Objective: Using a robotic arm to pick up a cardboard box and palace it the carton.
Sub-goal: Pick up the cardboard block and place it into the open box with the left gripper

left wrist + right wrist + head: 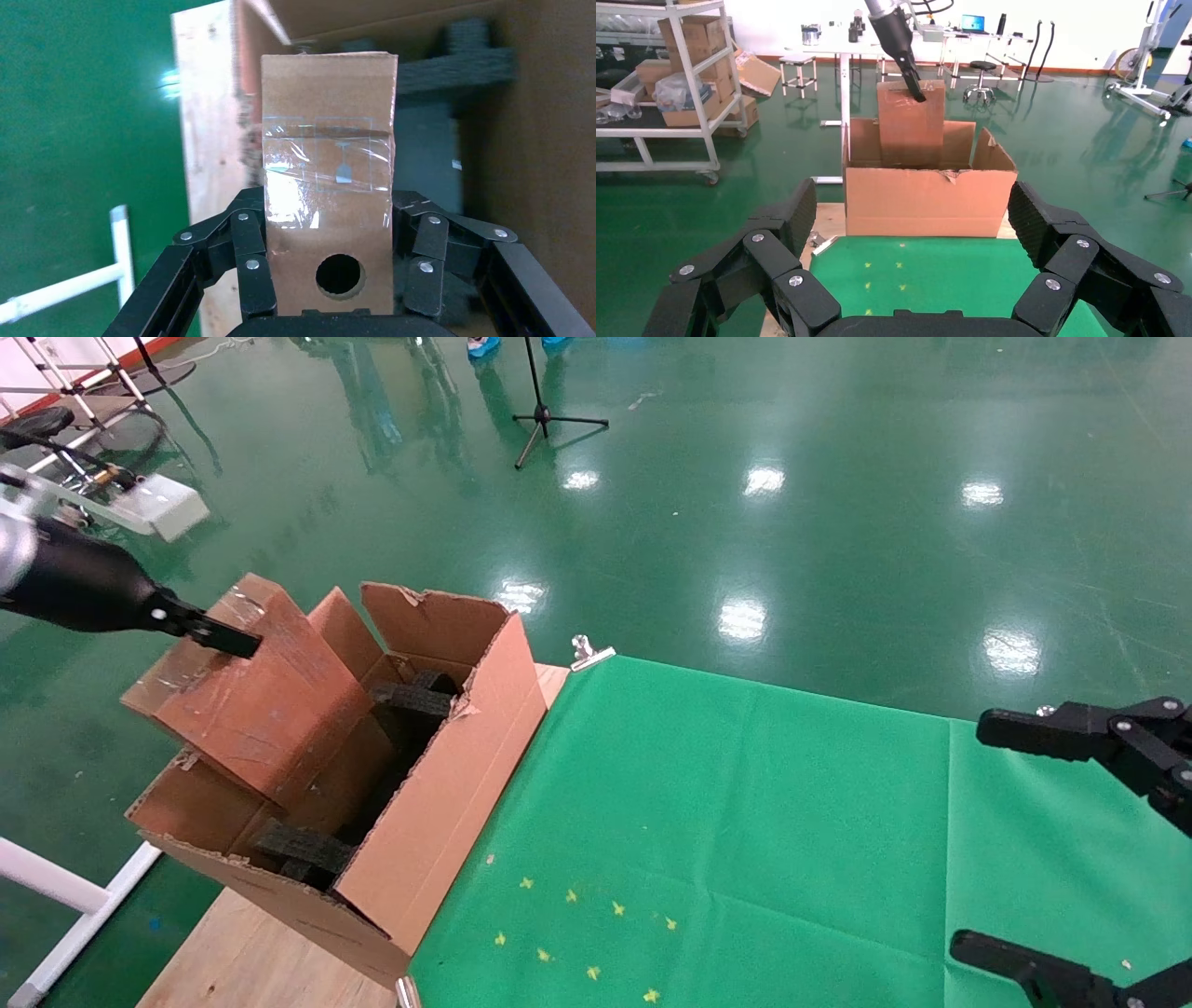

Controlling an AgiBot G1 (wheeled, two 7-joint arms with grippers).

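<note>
Left gripper [327, 281] clamps the cardboard box [247, 686] by its holed end, holding it tilted with its lower end inside the carton [438, 812], probably to slot it between the black foam inserts [303, 850]. Left wrist view alone shows the hole. Right gripper [1071, 845] hangs wide open, empty, over the green cloth [745, 822].

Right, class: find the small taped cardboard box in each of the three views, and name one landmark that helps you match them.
Head view: cardboard box left of centre, tilted, lower end inside the carton, held by the left tool.
Left wrist view: centre, between the tool's fingers, round hole nearest the camera.
Right wrist view: upper centre, standing up out of the carton.
Shared landmark: the carton.
</note>
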